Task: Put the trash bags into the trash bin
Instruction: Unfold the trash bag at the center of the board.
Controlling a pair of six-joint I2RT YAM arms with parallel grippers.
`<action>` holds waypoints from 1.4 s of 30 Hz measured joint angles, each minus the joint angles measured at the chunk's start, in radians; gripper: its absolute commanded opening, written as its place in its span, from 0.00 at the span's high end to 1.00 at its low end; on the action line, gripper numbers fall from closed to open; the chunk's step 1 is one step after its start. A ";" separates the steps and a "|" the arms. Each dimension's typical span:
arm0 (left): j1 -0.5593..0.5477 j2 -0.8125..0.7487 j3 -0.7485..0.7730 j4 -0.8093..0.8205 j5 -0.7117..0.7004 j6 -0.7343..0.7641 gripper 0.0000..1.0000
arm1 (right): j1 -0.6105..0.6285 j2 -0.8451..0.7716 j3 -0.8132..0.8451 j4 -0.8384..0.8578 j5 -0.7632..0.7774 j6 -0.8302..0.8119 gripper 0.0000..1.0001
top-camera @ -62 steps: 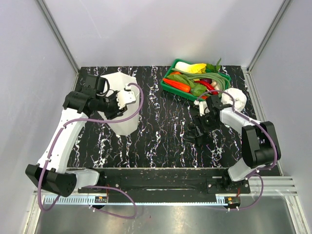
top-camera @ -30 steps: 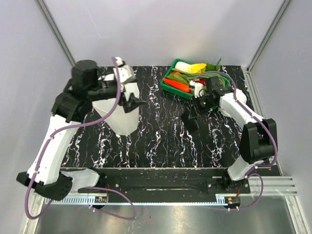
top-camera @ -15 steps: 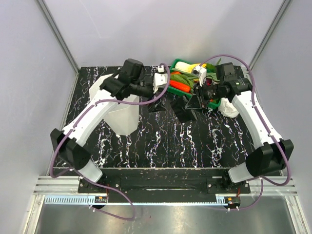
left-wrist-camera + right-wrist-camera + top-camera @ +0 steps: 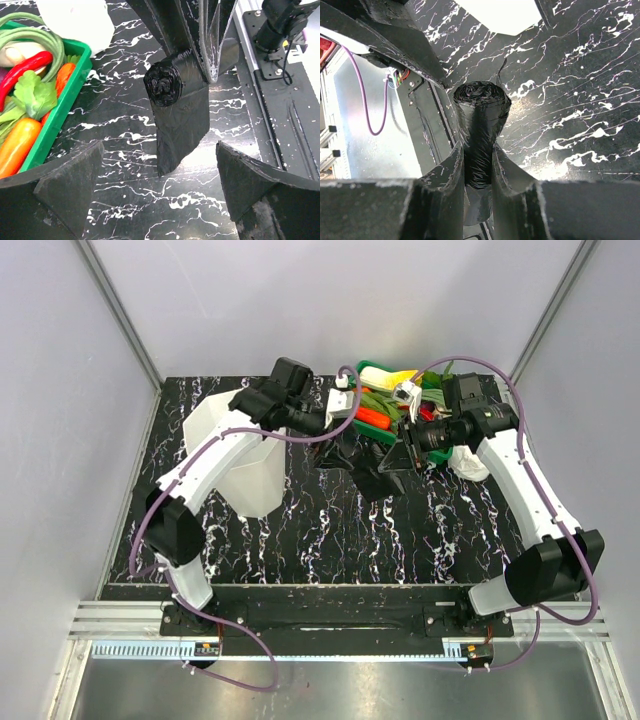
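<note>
- Gripping the trash bags (image 4: pixel 481 107) as a tight black roll, right tool (image 4: pixel 479 165) holds them up off the counter (image 4: pixel 330 530), loose flap hanging, so the other arm can reach.
- Gaping wide and empty, left tool (image 4: pixel 160 175) faces the roll's end, probably lining up to pull a bag free.
- Well apart at left stands the trash bin (image 4: pixel 255 485); no bags in it yet.
- Whether left tool touches the flap: unclear from above.

one roll of trash bags (image 4: pixel 175 100), one trash bin (image 4: pixel 250 480), one tray (image 4: pixel 54 120)
</note>
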 measured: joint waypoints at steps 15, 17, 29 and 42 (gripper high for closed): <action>-0.042 0.126 -0.006 -0.016 0.085 -0.032 0.99 | 0.000 -0.035 -0.113 0.109 -0.015 0.037 0.99; -0.049 0.134 -0.010 -0.024 0.083 -0.034 1.00 | 0.000 -0.039 -0.135 0.127 -0.005 0.039 1.00; -0.080 0.146 -0.100 -0.021 -0.105 -0.137 1.00 | 0.024 0.012 -0.300 0.290 0.110 0.086 0.98; -0.118 0.262 -0.158 0.072 -0.267 -0.249 1.00 | 0.030 0.187 -0.382 0.385 0.188 0.129 0.68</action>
